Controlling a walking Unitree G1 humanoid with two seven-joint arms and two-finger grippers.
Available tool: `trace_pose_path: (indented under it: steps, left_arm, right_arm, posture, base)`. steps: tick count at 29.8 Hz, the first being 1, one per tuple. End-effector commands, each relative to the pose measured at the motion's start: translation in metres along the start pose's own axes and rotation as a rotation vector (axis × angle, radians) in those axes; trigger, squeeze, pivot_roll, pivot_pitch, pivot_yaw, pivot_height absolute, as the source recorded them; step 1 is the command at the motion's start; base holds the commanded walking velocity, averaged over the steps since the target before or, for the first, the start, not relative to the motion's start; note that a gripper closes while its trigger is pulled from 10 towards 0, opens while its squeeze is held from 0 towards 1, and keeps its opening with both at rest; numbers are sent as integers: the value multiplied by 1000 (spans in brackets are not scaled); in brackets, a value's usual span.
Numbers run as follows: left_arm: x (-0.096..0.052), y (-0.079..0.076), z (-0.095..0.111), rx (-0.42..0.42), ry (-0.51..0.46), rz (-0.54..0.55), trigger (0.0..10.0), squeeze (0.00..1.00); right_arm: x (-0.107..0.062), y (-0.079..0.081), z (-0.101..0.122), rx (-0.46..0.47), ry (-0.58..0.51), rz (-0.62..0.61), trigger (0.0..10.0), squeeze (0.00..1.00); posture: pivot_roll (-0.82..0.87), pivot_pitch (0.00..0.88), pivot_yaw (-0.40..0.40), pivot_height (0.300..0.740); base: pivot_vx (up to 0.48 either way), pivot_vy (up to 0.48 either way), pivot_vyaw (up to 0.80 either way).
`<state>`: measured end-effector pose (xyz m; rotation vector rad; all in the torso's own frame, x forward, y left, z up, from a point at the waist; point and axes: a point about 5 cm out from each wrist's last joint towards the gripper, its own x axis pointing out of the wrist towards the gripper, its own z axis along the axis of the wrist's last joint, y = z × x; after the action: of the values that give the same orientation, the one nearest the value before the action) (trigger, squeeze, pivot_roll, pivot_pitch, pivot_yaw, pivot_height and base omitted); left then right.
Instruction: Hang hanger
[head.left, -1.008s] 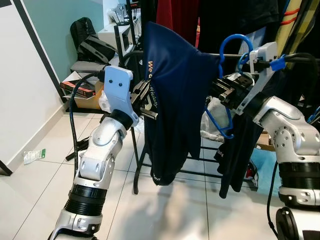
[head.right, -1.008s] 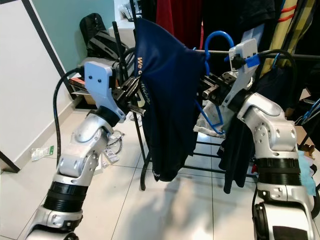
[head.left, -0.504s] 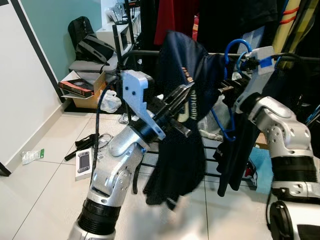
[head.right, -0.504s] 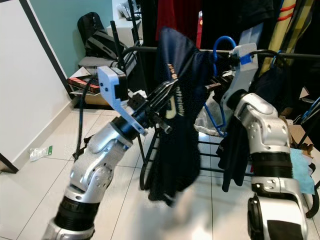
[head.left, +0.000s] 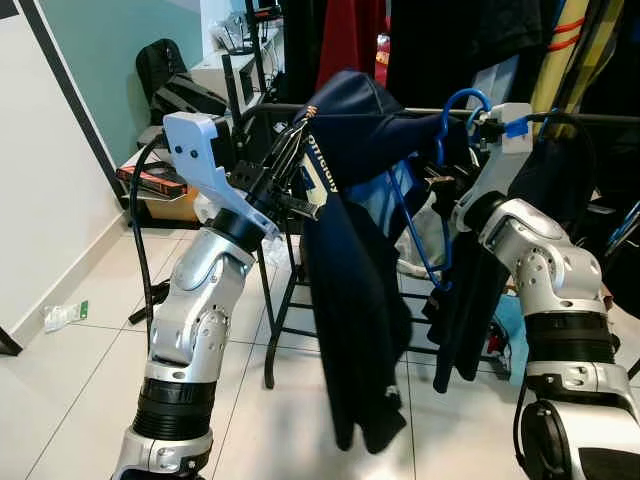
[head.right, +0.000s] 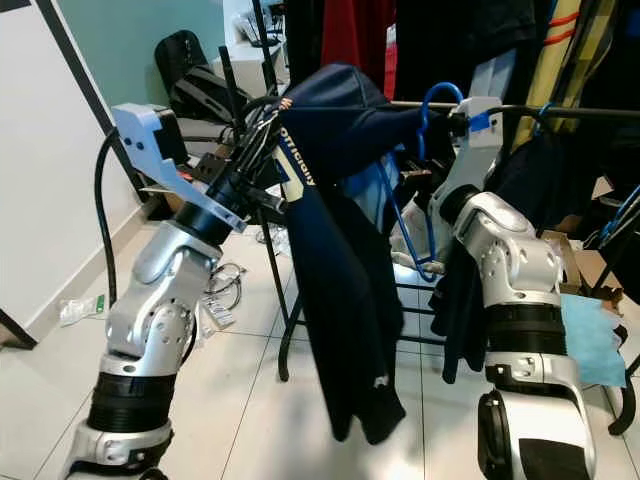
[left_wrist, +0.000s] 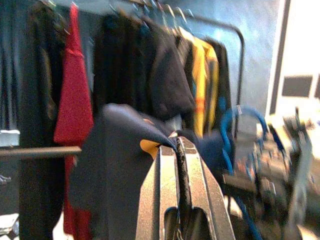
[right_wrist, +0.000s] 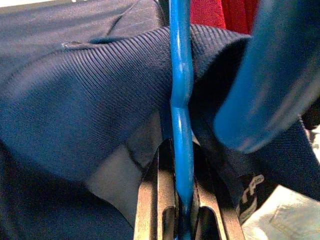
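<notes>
In your left eye view, the left gripper (head.left: 288, 172) is raised near the rack rail (head.left: 590, 118), its fingers pinched on the shoulder of the navy shirt (head.left: 350, 290); half a second ago that arm was thrust forward and lower with the cloth bunched, and now it has drawn back and up so the shirt hangs long and straight. The blue hanger (head.left: 440, 190) sits with its hook (head.left: 462, 100) at rail height, but well in front of the rail, and a second ago it rode clear of it too. Your right eye view confirms this: the right gripper (head.right: 432, 178) is behind the shirt collar at the hanger neck, and the hook is in front of the rail, not seated on it. The left wrist view shows both fingers pressed together on a fold of navy cloth. The right wrist view shows the fingers closed narrowly on the blue hanger wire, cloth on either side. Judgement: the shirt is still being put on the hanger; confirm the hook bears on the rail before either grip lets go.
</notes>
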<state>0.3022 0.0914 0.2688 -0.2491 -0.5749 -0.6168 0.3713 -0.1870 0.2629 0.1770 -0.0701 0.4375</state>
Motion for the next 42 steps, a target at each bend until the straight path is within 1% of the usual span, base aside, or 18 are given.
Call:
trace_pose_path:
  steps: [1, 2, 4, 5, 10, 11, 12, 13, 14, 22, 23, 24, 26, 33, 36, 37, 38, 42]
  left_arm:
    - [-5, -9, -13, 10, 77, -63, 3176, 0]
    - [-11, -26, -27, -15, 153, -149, 6157, 0]
    - [-11, -26, -27, -15, 153, -149, 6157, 0]
    - [-17, -43, -38, -50, 218, -236, 10000, 0]
    - [-25, -62, -47, -124, 288, -349, 10000, 0]
    - [-27, -66, -48, -164, 301, -380, 10000, 137]
    - [-27, -66, -48, -164, 301, -380, 10000, 137]
    - [-27, -67, -46, -184, 302, -399, 10000, 910]
    - [-27, -67, -45, -193, 301, -408, 10000, 1000]
    - [-28, -44, -35, -51, 311, -419, 10000, 1000]
    - [-25, -16, -27, 61, 309, -343, 10000, 1000]
    - [-25, -16, -27, 61, 309, -343, 10000, 1000]
    - [-23, 1, -18, 138, 299, -297, 10000, 1000]
    - [-14, 17, 13, 198, 229, -304, 10000, 1000]
    - [-11, 21, 29, 247, 207, -359, 10000, 1000]
    - [-8, 20, 52, 302, 195, -505, 10000, 1000]
    - [-9, 18, 57, 325, 226, -592, 10000, 1000]
    - [-12, 15, 57, 373, 336, -757, 10000, 1000]
  right_arm:
    - [3, 9, 8, 8, -24, 46, 10000, 0]
    - [4, 13, 9, 8, -16, 77, 10000, 0]
    - [4, 13, 9, 8, -16, 77, 10000, 0]
    - [5, 17, 9, 5, -9, 99, 10000, 0]
    - [6, 21, 9, -1, -2, 122, 10000, 0]
    - [7, 23, 9, -5, 0, 131, 10000, 0]
    - [7, 23, 9, -5, 0, 131, 10000, 0]
    - [8, 25, 8, -11, 3, 143, 10000, 0]
    - [8, 26, 8, -14, 5, 151, 10000, 0]
    - [0, 31, 7, -107, 50, 286, 10000, 0]
    - [-12, 28, 2, -177, 105, 360, 10000, 0]
    - [-12, 28, 2, -177, 105, 360, 10000, 0]
    - [-22, 25, 0, -223, 149, 418, 10000, 0]
    - [-41, 17, 0, -316, 211, 502, 10000, 0]
    - [-49, 15, -3, -358, 252, 555, 10000, 0]
    - [-59, 17, -7, -387, 294, 641, 10000, 0]
    - [-61, 20, -9, -398, 310, 681, 10000, 0]
    - [-62, 34, -18, -417, 340, 775, 10000, 0]
  posture:
    - [-81, 0, 27, 740]
    - [-80, 0, 25, 740]
    - [-80, 0, 25, 740]
    - [-80, 0, 25, 740]
    - [-77, 0, 25, 740]
    - [-76, 0, 27, 740]
    - [-76, 0, 27, 740]
    - [-76, 0, 27, 740]
    - [-76, 0, 27, 740]
    - [-75, 0, 27, 740]
    - [-73, 0, 28, 740]
    - [-73, 0, 28, 740]
    - [-74, 0, 29, 740]
    - [-78, 0, 30, 740]
    - [-79, 0, 28, 740]
    - [-72, 0, 28, 740]
    - [-69, 0, 32, 740]
    - [-67, 0, 40, 740]
  base:
    - [0, 0, 0]
    - [0, 0, 0]
    - [0, 0, 0]
    - [0, 0, 0]
    - [0, 0, 0]
    - [0, 0, 0]
    - [0, 0, 0]
    - [0, 0, 0]
    - [0, 0, 0]
    - [0, 0, 0]
    - [0, 0, 0]
    - [0, 0, 0]
    - [0, 0, 0]
    - [0, 0, 0]
    - [0, 0, 0]
    - [0, 0, 0]
    - [0, 0, 0]
    - [0, 0, 0]
